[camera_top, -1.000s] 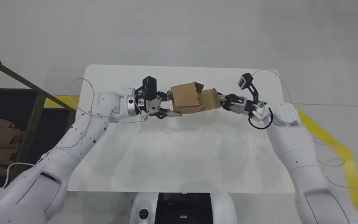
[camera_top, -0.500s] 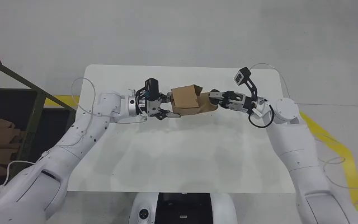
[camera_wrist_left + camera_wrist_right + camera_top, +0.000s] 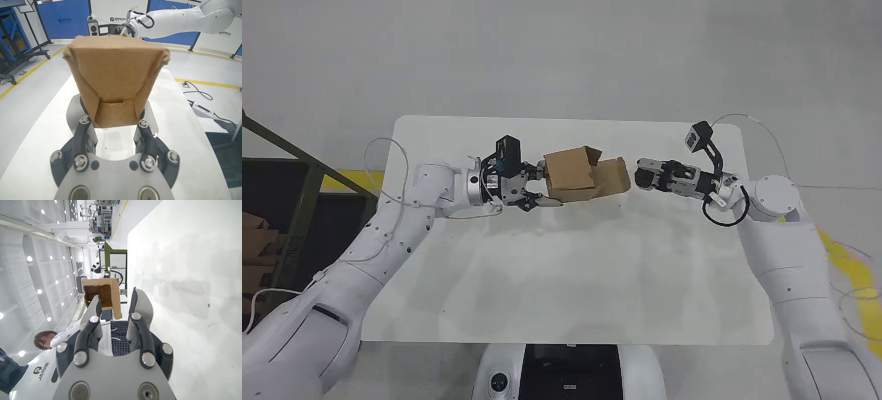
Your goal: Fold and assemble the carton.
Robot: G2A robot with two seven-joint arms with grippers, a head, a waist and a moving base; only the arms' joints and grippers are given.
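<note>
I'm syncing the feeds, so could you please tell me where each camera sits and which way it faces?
Top view: above the arms, looking down at the table; both arms, left gripper holding the box, right gripper open.
Left wrist view: on that wrist, facing the box past its own fingers.
Right wrist view: on that wrist, facing the box's open end between its fingers.
Shared: the box.

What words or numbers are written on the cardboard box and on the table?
carton: none; the sides that show are plain brown cardboard.
table: none; its top is plain white.
blue wall panels: a dark JOYSON brand logo.
</note>
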